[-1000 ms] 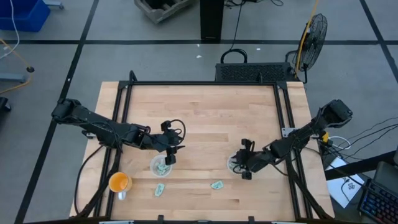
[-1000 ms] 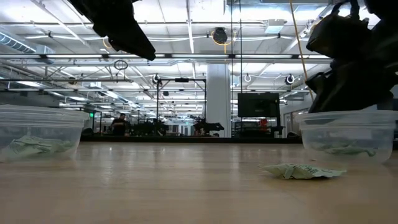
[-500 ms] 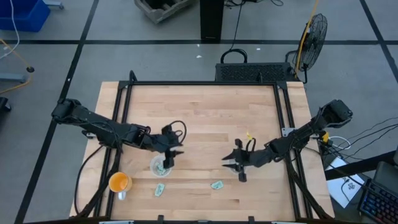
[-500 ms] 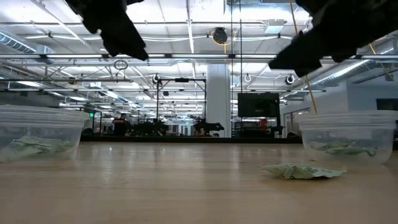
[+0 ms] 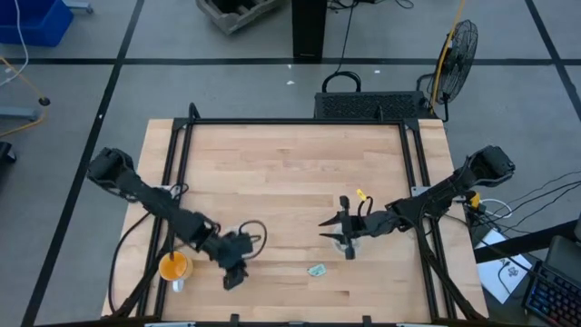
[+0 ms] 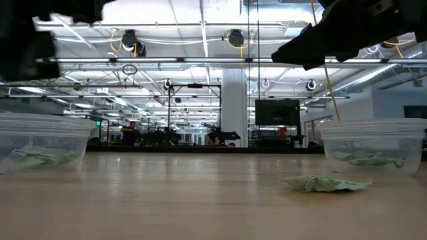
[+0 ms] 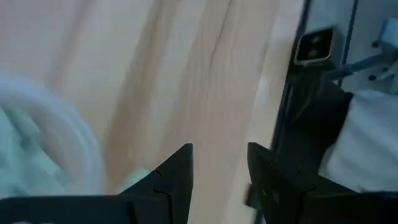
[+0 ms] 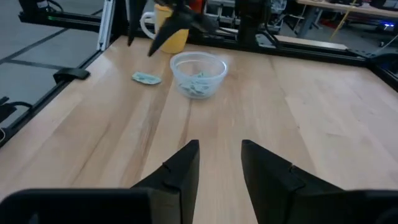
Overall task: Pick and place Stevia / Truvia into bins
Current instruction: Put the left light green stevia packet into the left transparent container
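Two clear bins hold pale green packets: the left bin (image 8: 198,73) (image 6: 40,143) and the right bin (image 6: 373,145). One loose packet (image 5: 316,270) (image 6: 325,183) lies flat on the wood near the right bin. Another packet (image 8: 147,78) lies beside the left bin. My left gripper (image 5: 234,272) (image 7: 221,167) hovers open near the table's near edge, over that second packet, with nothing between its fingers. My right gripper (image 5: 329,222) (image 8: 219,158) is open and empty, raised beside the right bin and pointing toward the table's left.
An orange cup (image 5: 172,266) (image 8: 174,34) stands near the front left corner, close beside my left arm. A black frame (image 5: 295,123) borders the tabletop. The table's far half is bare wood (image 5: 290,168).
My left gripper has swung from above the left bin toward the table's near edge and down, rolling as it went, and now hangs over the loose packet by the orange cup. My right gripper has risen from the right bin and tipped up toward level.
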You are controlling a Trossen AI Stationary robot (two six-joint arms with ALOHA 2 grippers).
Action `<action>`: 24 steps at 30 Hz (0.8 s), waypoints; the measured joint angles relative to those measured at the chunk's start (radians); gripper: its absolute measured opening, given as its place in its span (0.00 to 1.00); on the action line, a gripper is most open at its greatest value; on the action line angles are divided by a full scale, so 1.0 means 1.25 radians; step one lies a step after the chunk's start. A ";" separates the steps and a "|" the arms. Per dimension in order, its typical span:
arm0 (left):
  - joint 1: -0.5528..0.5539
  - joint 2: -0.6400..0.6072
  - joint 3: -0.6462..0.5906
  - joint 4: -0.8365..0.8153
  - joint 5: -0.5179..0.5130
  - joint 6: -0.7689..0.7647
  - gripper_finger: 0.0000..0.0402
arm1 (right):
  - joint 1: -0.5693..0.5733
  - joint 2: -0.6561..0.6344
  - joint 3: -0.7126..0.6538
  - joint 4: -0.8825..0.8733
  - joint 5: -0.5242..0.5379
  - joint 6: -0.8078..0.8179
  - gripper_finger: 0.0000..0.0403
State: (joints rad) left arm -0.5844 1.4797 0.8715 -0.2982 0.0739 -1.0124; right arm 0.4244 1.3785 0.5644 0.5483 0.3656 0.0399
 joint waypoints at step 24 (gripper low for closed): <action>-0.048 0.140 0.000 -0.130 0.057 -0.333 0.39 | -0.010 0.000 0.000 0.065 -0.002 -0.273 0.28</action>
State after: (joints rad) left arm -0.6445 1.6550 0.8715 -0.4611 0.1445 -1.4285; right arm 0.4119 1.3785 0.5648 0.6300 0.3634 -0.3015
